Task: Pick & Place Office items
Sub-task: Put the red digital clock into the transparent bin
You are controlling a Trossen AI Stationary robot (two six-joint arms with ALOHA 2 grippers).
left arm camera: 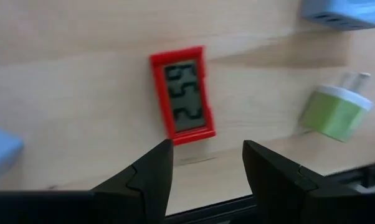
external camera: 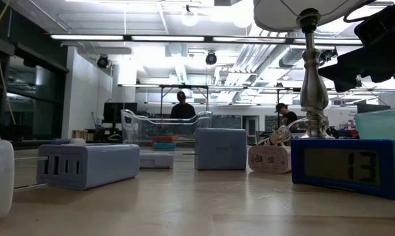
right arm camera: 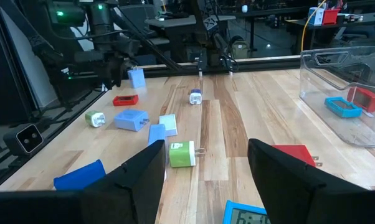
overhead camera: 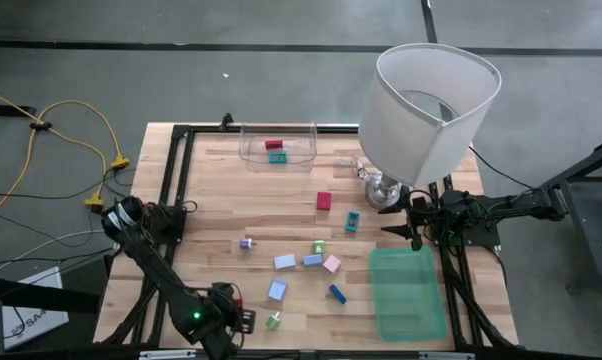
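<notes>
Office items (overhead camera: 312, 260) lie scattered across the middle of a wooden table (overhead camera: 211, 200) as two robot arms wait at opposite edges, both with empty, parted fingers.

A white lamp (overhead camera: 428, 110) towers at the far right, ahead of a green bin (overhead camera: 409, 295) and a clear tray (overhead camera: 279, 145) holding two pieces, one red and one teal. The left gripper (left arm camera: 206, 171) hangs low at the near left edge, angled down over a red digital clock (left arm camera: 182, 94), with a green plug adapter (left arm camera: 336, 112) beside it. The right gripper (right arm camera: 203, 171) hovers level at the right edge beside the lamp base. About eleven loose pieces show: blue and light blue blocks, green, pink, purple, teal and red, clocks and chargers.
</notes>
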